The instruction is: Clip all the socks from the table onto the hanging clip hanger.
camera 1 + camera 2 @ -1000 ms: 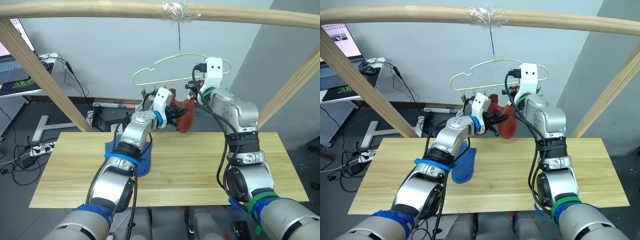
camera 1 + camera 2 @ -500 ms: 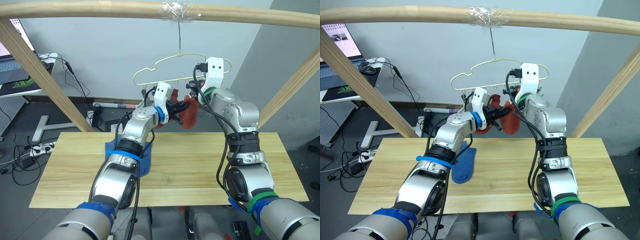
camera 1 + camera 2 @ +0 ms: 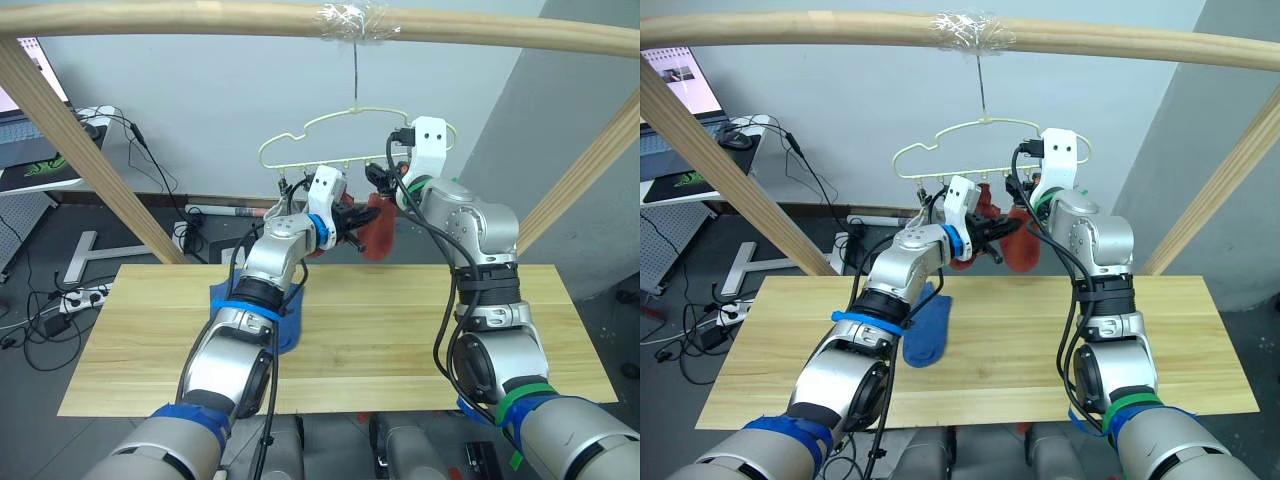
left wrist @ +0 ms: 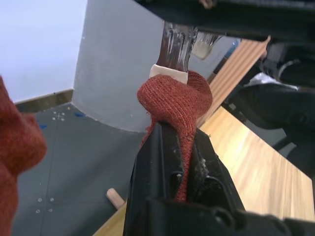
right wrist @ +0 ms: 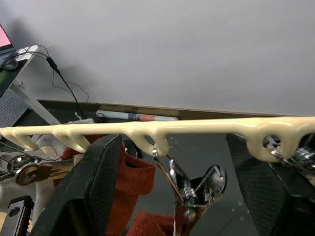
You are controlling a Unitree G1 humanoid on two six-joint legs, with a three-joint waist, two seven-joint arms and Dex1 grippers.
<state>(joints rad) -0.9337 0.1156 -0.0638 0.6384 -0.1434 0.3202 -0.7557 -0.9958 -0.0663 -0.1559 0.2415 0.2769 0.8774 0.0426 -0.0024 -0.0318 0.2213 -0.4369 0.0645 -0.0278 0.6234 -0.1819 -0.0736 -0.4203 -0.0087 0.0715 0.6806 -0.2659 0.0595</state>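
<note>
Socks are the matter here, and one rust-red sock [image 4: 179,105] is pinched between the two black fingers of the left gripper [image 4: 179,162], which are pressed together on the cloth. The top fold of this sock is lifted right up to a metal clip [image 4: 174,46] of the clip hanger [image 3: 345,140], and the clip already bites the fabric. The right gripper [image 5: 174,196] is spread wide, one finger on each side of a clip [image 5: 189,189] that hangs from the pale-yellow lower bar, just under that bar. It has just opened from squeezing this clip, letting it close on the sock.

Going outward, a second rust-red sock [image 3: 318,225] hangs beside the first, behind the left wrist, so it seems already clipped. Pale fabric shows near the clips at the left end of the bar, but it is too small to name. The hanger hangs by its hook from a taped wooden pole [image 3: 300,18] above the table [image 3: 400,330]. Two blue socks lie on the table under the left arm.

In my judgement the step in hand is clipping the held red sock. The next move calls for letting go with the left fingers, then drawing both arms back.
</note>
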